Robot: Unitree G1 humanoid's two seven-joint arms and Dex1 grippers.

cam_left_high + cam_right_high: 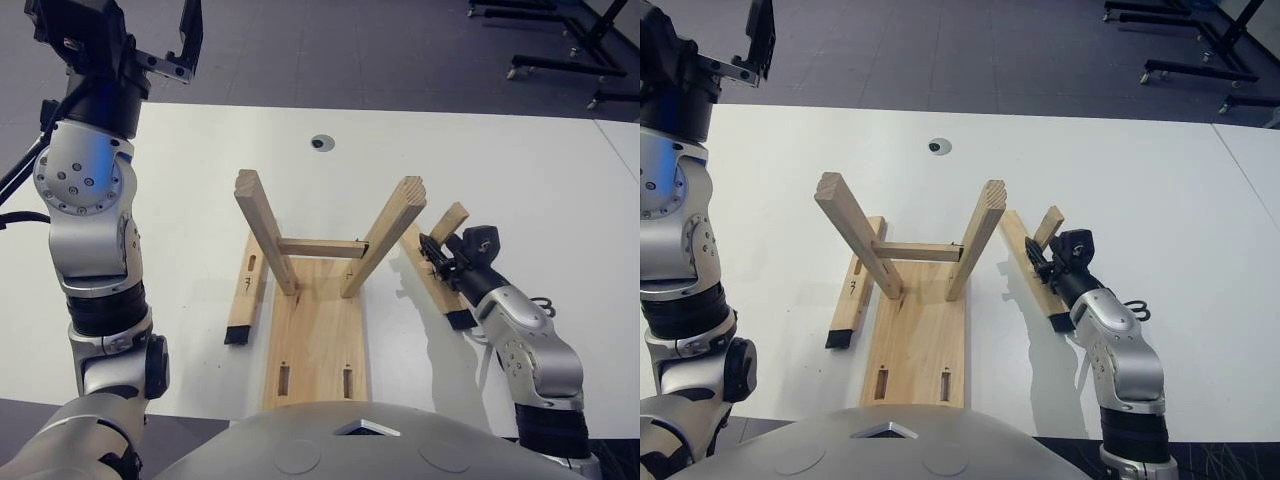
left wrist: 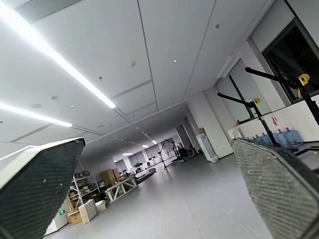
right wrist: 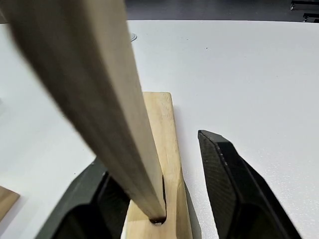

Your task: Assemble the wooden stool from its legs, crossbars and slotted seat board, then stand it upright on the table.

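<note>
A white table [image 1: 520, 180] has a small round grey grommet [image 1: 321, 143] near its far edge, with dark wheeled stands [image 1: 570, 60] on the grey floor beyond. The pale, grained slotted seat board [image 1: 315, 330] lies flat, and two square-sectioned wooden legs [image 1: 265, 230] rise splayed from it, joined by a thin wooden crossbar [image 1: 320, 248]. These uprights stand between a loose black-capped leg [image 1: 245, 290] lying to the left and a second flat-lying leg [image 3: 160, 119] to the right. A short wooden stick [image 3: 99, 84] is seated in that leg's slot. The black right gripper [image 1: 442, 258] straddles this joint with its fingers apart. The left gripper [image 2: 158, 184] is raised high, its cross-hatched pads [image 2: 40, 194] spread wide
</note>
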